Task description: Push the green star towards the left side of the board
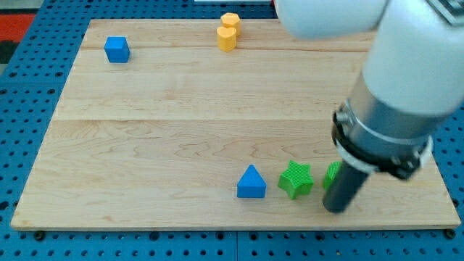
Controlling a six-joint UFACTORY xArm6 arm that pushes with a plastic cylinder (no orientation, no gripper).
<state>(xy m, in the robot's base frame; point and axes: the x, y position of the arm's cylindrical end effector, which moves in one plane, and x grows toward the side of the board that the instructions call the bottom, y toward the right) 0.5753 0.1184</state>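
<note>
The green star (296, 179) lies near the board's bottom edge, right of centre. A blue triangle (251, 183) sits just to its left. A second green block (333, 174), shape unclear, is just right of the star and partly hidden behind my rod. My tip (336, 209) rests on the board to the lower right of the star, a short gap away from it, in front of the second green block.
A blue cube (117, 49) sits at the board's top left. A yellow hexagon (230, 20) and a yellow heart-like block (226, 38) stand at the top centre. The wooden board (181, 123) lies on a blue pegboard. The arm's body fills the view's right.
</note>
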